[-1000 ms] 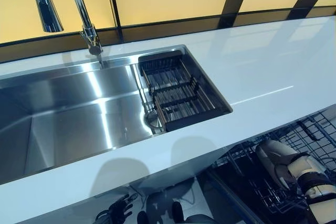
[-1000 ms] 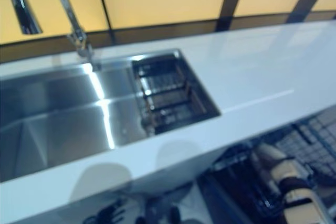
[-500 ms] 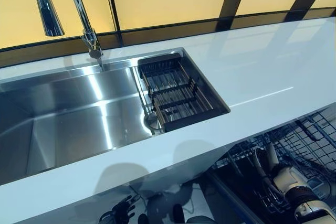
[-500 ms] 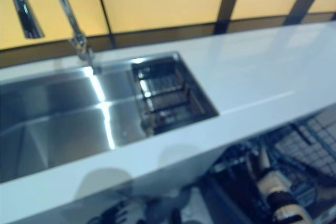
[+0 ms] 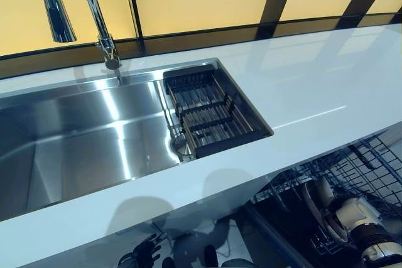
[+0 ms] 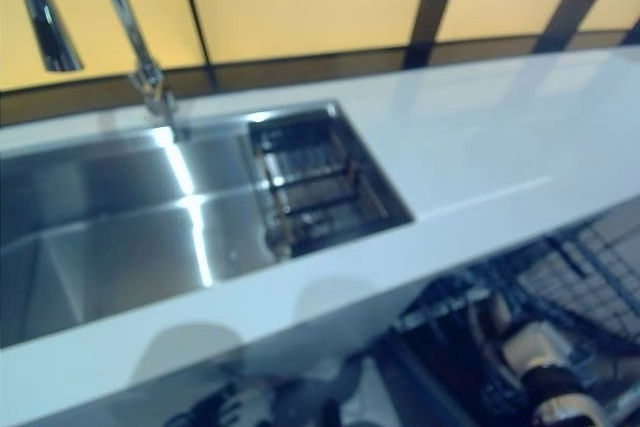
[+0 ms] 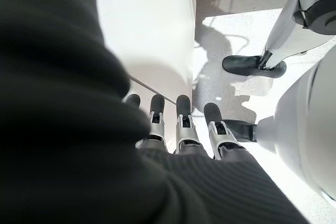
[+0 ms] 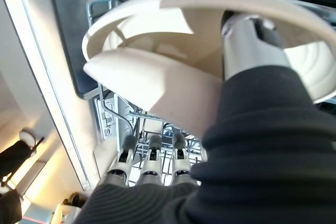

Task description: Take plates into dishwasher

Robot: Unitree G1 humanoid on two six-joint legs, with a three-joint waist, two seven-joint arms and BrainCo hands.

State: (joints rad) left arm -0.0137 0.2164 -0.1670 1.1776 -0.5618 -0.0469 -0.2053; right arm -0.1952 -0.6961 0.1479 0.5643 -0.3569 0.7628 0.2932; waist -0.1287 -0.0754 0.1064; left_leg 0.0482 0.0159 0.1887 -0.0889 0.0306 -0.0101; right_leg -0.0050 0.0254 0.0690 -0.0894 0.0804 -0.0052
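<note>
Down in the dishwasher rack (image 5: 370,167), under the counter's (image 5: 301,86) front edge at the robot's right, a cream plate (image 8: 173,51) was on edge over the wire tines. The right hand (image 8: 247,51) was opening to release it, thumb on the plate's inner side and fingers (image 8: 149,163) spread on the other. From the head views the same hand (image 5: 352,218) showed low at the right with the plate's rim (image 5: 312,200) standing upright just ahead of it, among the rack wires. Whether the plate rested in a slot I could not tell.

Left of the rack, the left hand (image 7: 178,129) hung below the counter edge beside a white cabinet front, fingers straight and apart, holding nothing.

Above, the steel sink (image 5: 75,149) held a dark wire basket (image 5: 210,114) at its right end, with the tap (image 5: 100,23) behind it.
</note>
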